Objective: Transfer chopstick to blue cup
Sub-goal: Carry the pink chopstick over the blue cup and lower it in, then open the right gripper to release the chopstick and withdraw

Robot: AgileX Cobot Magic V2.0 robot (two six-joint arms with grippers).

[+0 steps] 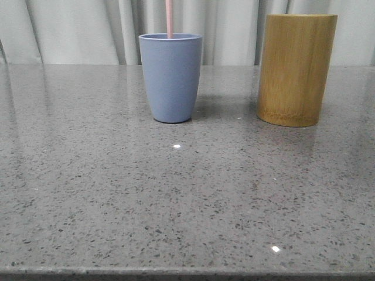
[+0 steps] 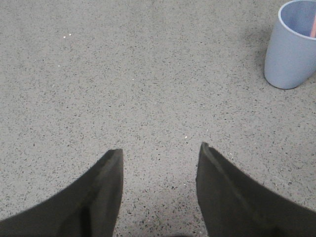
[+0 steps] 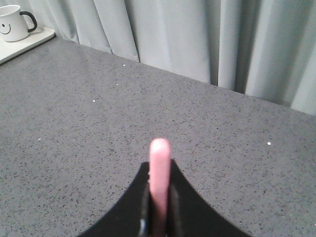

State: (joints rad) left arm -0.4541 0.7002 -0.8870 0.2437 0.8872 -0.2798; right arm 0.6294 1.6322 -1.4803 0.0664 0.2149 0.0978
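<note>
The blue cup stands upright at the back middle of the table. A pale pink chopstick rises out of its mouth and runs off the top of the front view. My right gripper is shut on the chopstick, whose rounded end sticks out past the fingertips. My left gripper is open and empty, low over bare tabletop. The blue cup shows at the far edge of the left wrist view with the pink stick inside it. Neither gripper shows in the front view.
A taller yellow-brown bamboo holder stands to the right of the blue cup. A white mug with a smiley face sits on a white tray at a far corner. Grey curtains hang behind the speckled stone table.
</note>
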